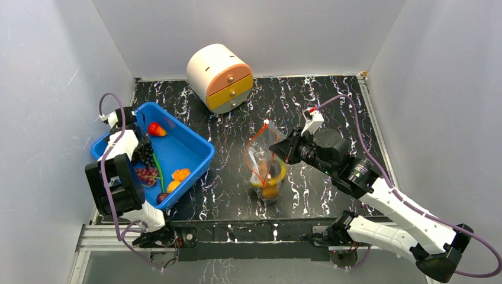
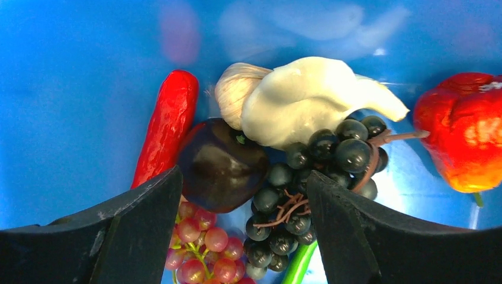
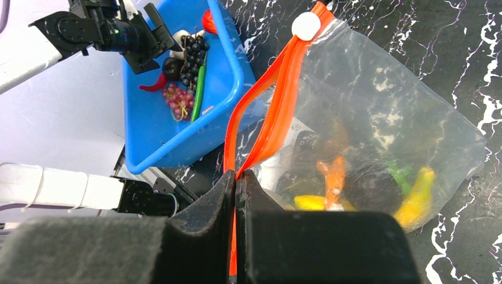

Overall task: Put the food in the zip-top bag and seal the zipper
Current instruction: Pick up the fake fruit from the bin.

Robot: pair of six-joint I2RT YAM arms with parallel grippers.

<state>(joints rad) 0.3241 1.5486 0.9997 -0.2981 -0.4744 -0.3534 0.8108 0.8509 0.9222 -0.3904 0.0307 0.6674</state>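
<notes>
The clear zip-top bag (image 1: 267, 171) stands mid-table, its mouth gaping; inside are a yellow banana (image 3: 417, 195), an orange piece (image 3: 334, 174) and something green. My right gripper (image 3: 237, 174) is shut on one side of the red-orange zipper (image 3: 278, 100) and holds it up. My left gripper (image 2: 244, 177) hangs open low inside the bin. Dark purple grapes (image 2: 331, 154) and a dark plum (image 2: 222, 163) lie between and just beyond its fingers, untouched. White garlic (image 2: 296, 100), a red chilli (image 2: 166, 124), pink grapes (image 2: 204, 248) and a red fruit (image 2: 467, 136) lie around them.
The food lies in a blue plastic bin (image 1: 201, 148) at the left, which also holds orange pieces (image 1: 180, 174). A round cream drawer box (image 1: 220, 77) lies at the back. White walls close in the table on three sides.
</notes>
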